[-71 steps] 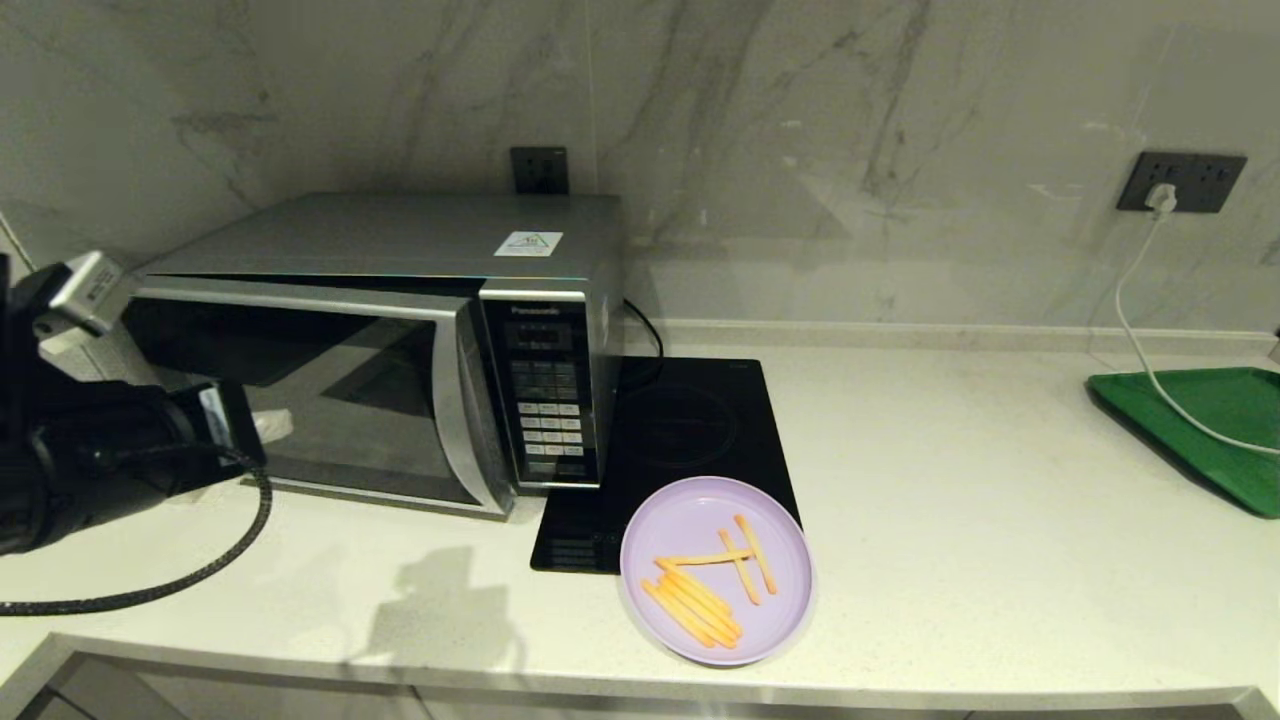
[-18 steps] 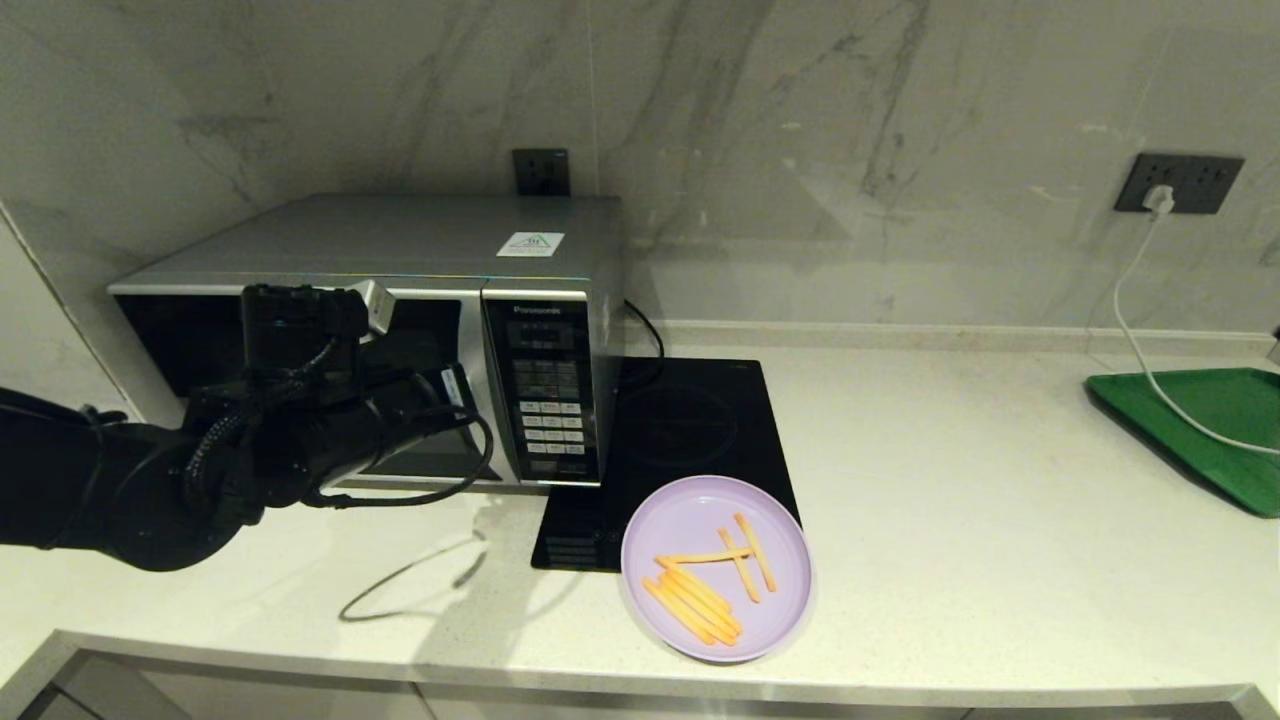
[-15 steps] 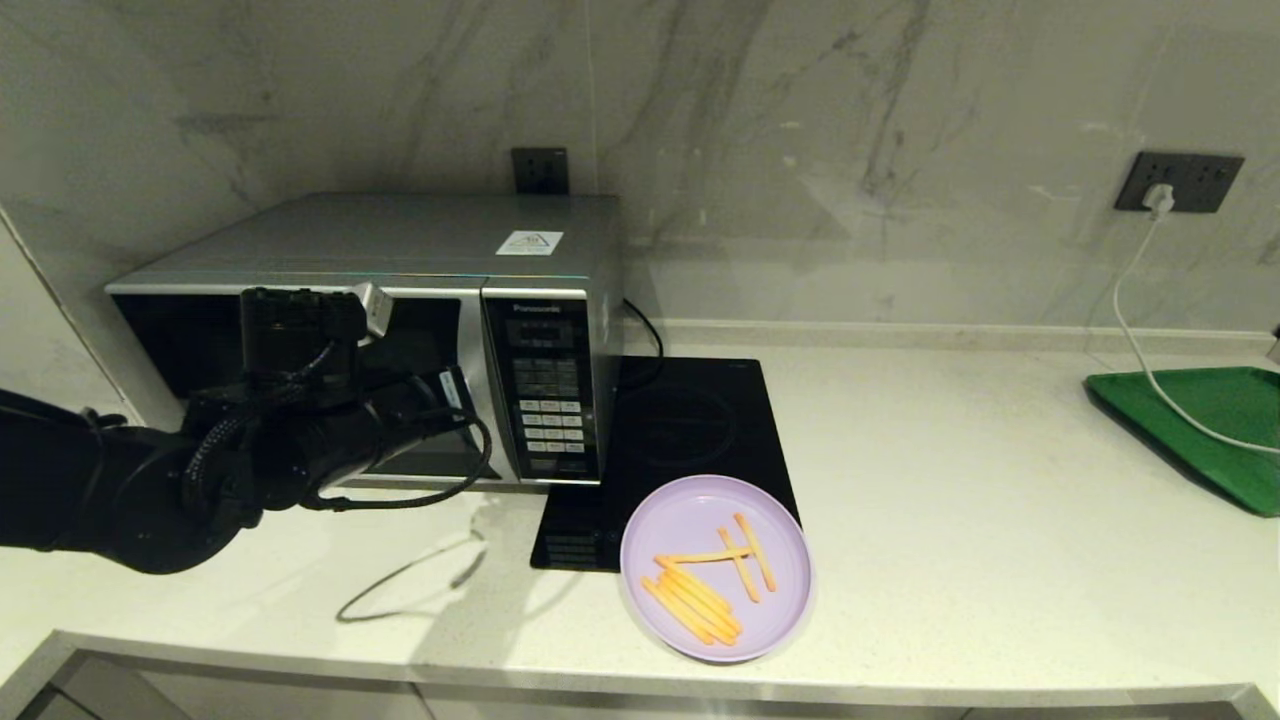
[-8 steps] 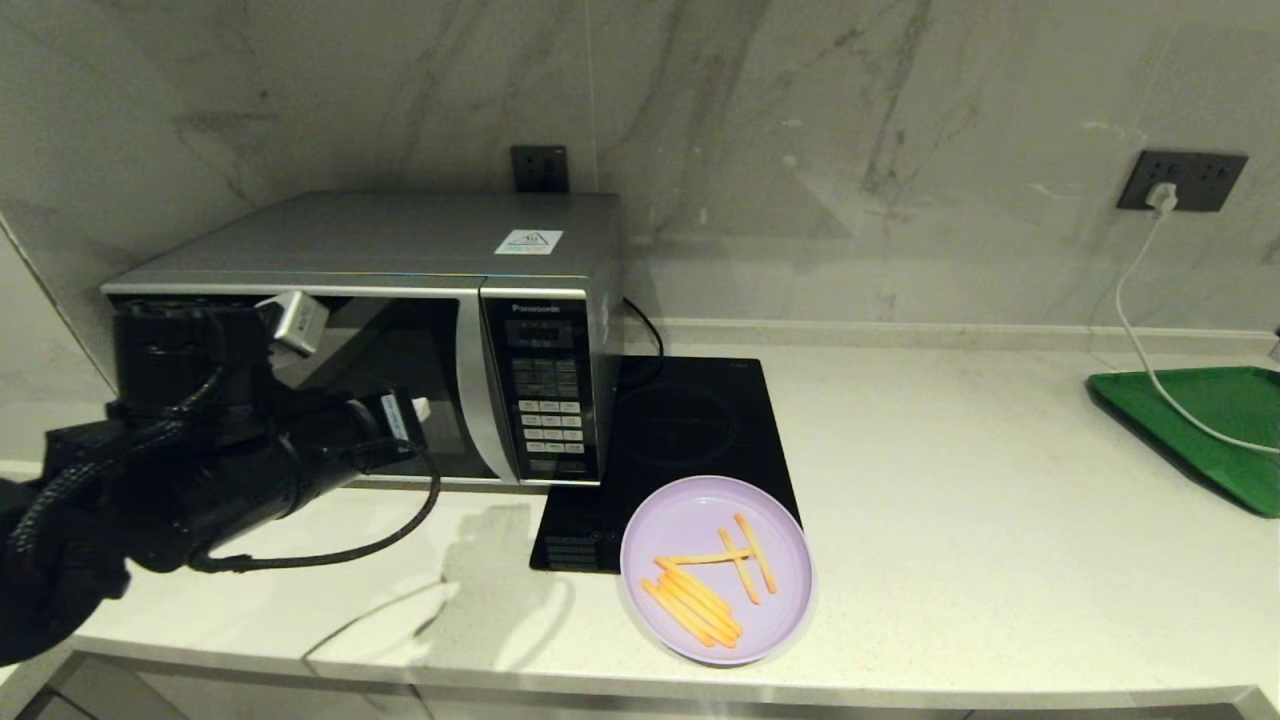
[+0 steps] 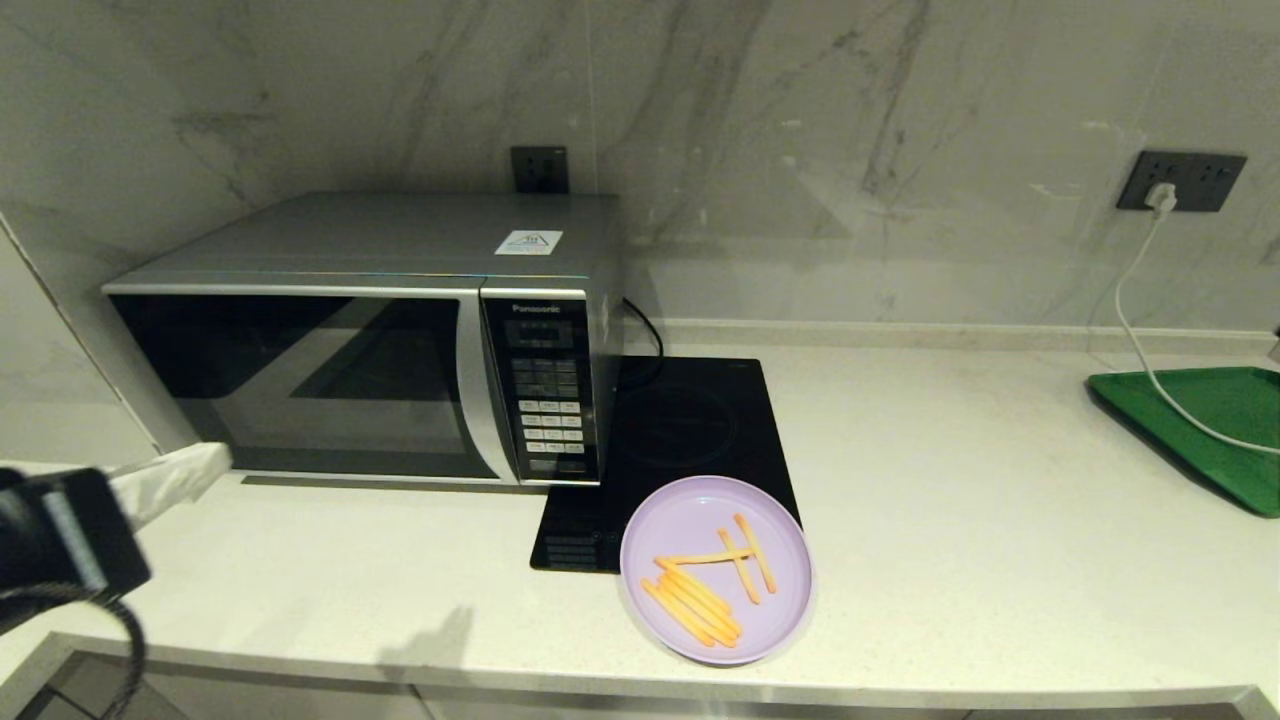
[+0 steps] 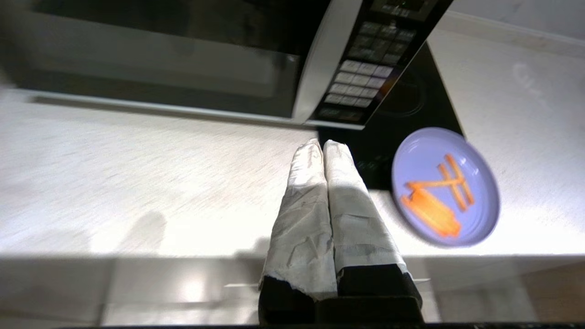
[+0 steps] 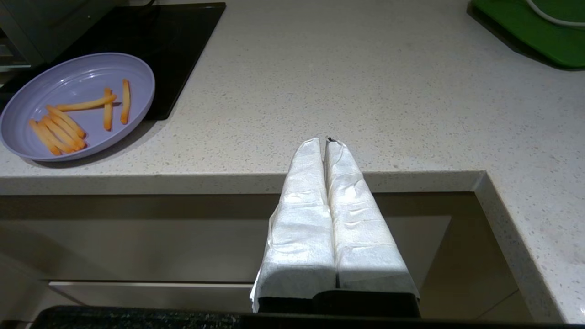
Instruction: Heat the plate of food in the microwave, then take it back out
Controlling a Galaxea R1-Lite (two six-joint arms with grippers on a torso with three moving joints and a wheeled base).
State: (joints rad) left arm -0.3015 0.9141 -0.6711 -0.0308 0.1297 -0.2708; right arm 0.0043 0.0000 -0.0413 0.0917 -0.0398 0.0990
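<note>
While the silver-grey boxy microwave (image 5: 380,340) is sitting shut, the round lilac plastic plate of fries (image 5: 717,568) is being left at the counter's (image 5: 1000,520) front edge, within reach; both hands, left (image 6: 325,148) and right (image 7: 325,145), are being held pressed together, empty.

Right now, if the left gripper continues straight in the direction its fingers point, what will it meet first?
Probably the microwave. The left gripper, fingers shut, hangs above bare counter and points toward the lower front near the door handle and button panel. Depth is unclear, so it might touch the counter first.
</note>
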